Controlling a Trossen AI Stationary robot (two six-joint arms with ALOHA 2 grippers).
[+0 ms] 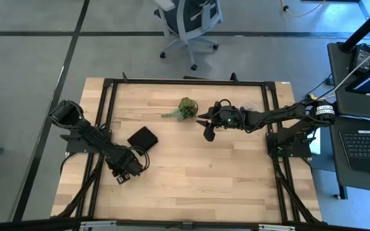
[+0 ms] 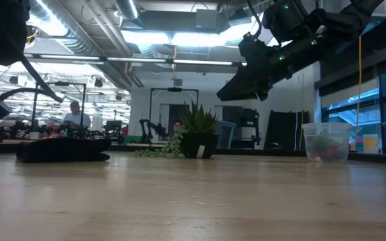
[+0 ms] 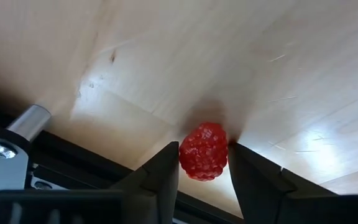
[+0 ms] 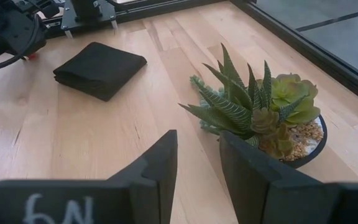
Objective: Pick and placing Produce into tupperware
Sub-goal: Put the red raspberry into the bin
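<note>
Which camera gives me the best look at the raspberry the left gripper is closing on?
The left wrist view: the red raspberry fills the gap of the left gripper, both fingers touching its sides, just above the wooden table. The high view shows only that gripper near the table's front left, berry hidden. The low view doesn't show it; the right wrist view shows only a bit of red at its left edge.

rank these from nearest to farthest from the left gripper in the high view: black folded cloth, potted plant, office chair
Measured from the left gripper, which is shut on a red berry at the table's front left:
1. Black folded cloth, just beside it, toward the table's middle.
2. Potted plant, farther back, near the table's centre rear.
3. Office chair, off the table, on the floor behind it.
</note>
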